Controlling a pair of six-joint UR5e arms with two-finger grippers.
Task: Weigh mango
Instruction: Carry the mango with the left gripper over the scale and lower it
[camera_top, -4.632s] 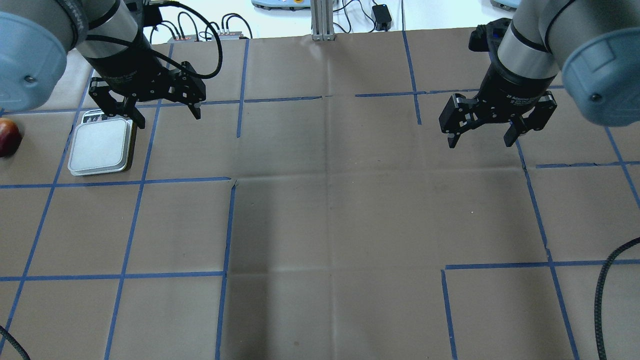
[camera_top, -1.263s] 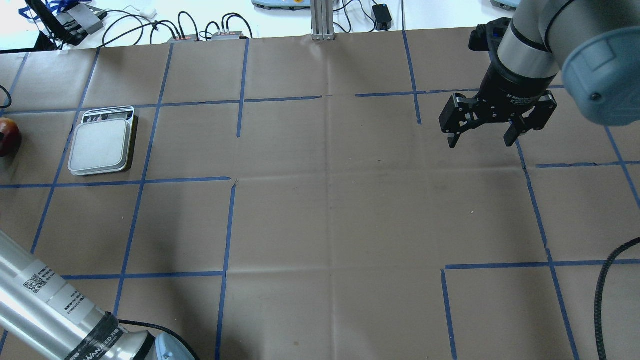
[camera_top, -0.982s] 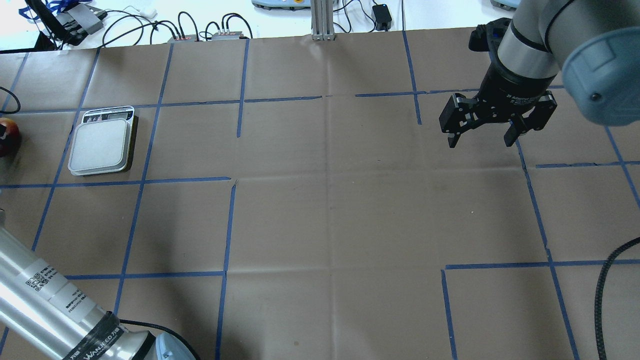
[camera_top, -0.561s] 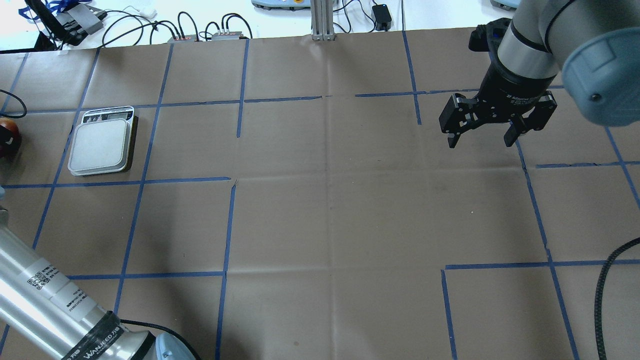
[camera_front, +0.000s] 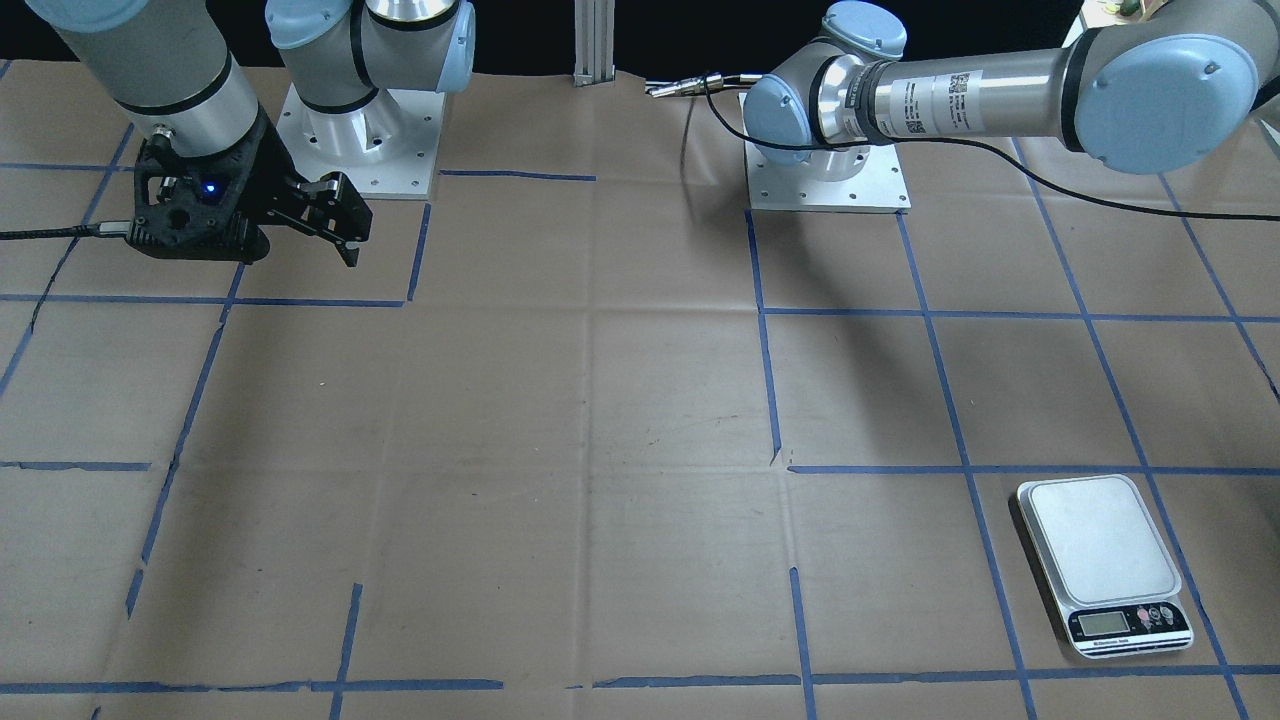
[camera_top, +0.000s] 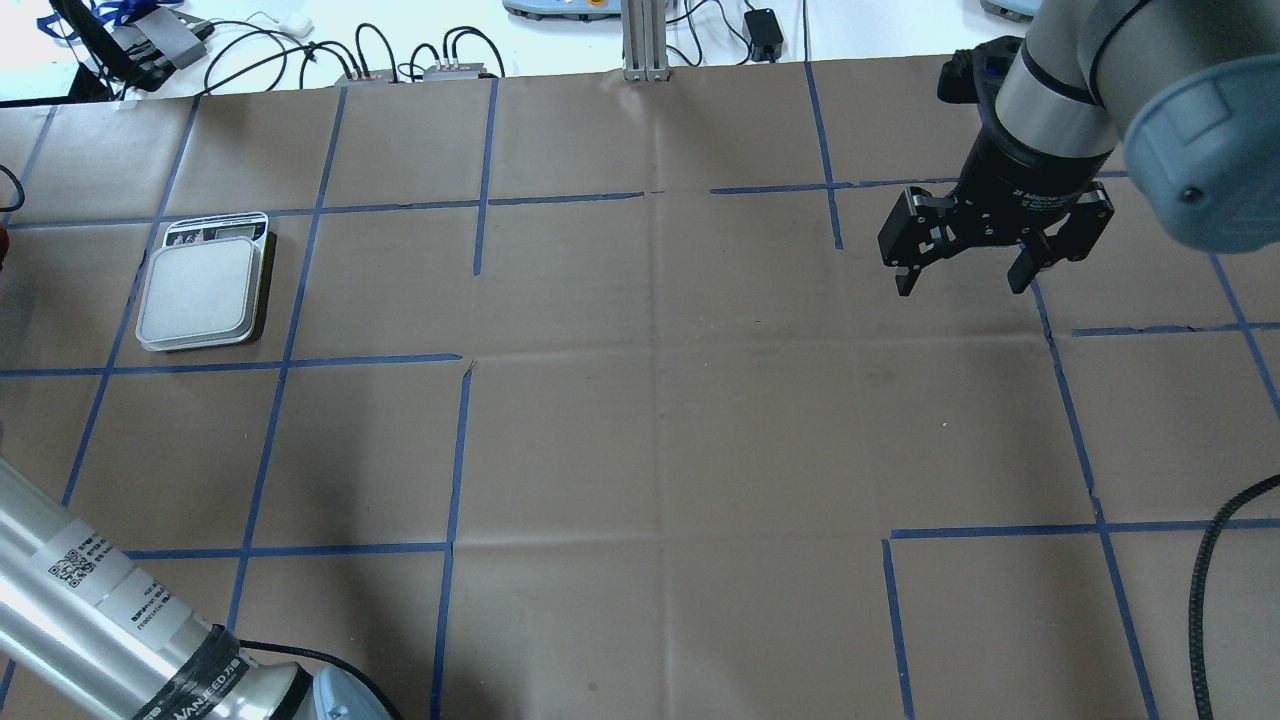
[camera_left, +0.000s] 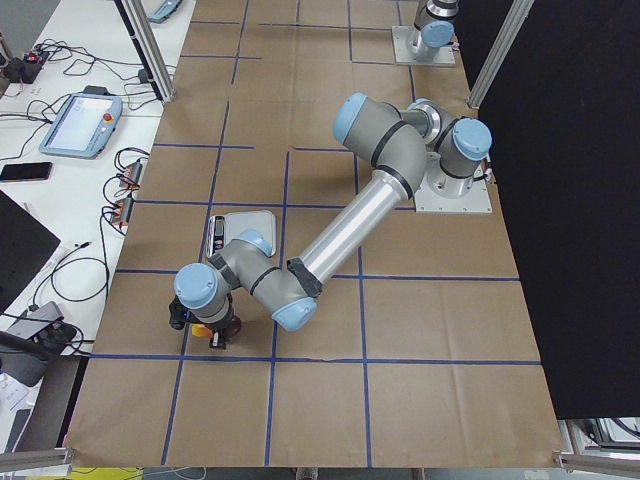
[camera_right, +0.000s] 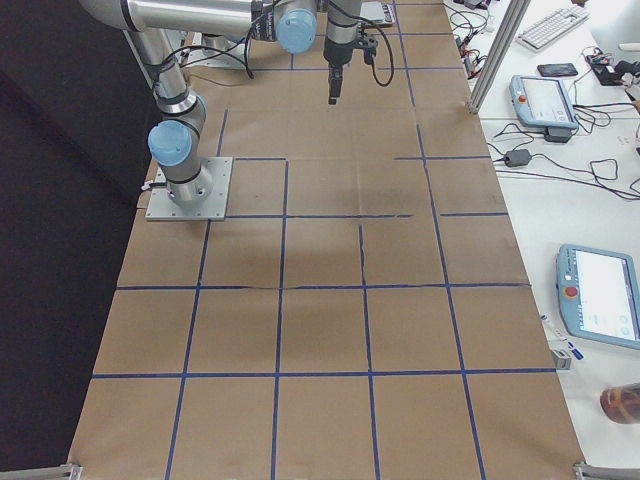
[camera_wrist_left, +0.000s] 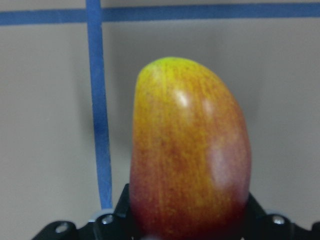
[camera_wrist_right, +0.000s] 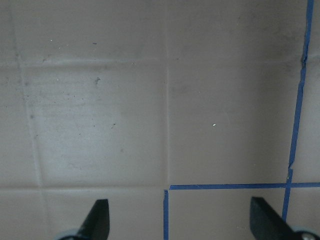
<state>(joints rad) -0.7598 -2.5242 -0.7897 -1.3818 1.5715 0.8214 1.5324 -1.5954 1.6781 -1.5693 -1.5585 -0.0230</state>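
Observation:
The mango (camera_wrist_left: 190, 150) is red shading to yellow-green at its far end and fills the left wrist view. It is held just above the brown paper next to a blue tape line. My left gripper (camera_left: 206, 328) is at the table's far left end, with its fingers (camera_wrist_left: 117, 215) pressed against both sides of the mango's red end. The white scale (camera_top: 200, 292) stands nearby with its platform bare; it also shows in the front-facing view (camera_front: 1100, 540). My right gripper (camera_top: 960, 283) hangs open and empty above the paper at the back right.
Blue tape lines divide the brown paper into squares. A black cable (camera_top: 1210, 590) loops in at the front right of the overhead view. Cables and control tablets (camera_right: 540, 95) lie beyond the table's far edge. My left arm's long silver link (camera_top: 90, 600) crosses the front left corner.
My left arm swung from above the scale out to the table's left end and came down over the mango. The mango is now almost hidden at the overhead view's left edge. The right arm stayed still.

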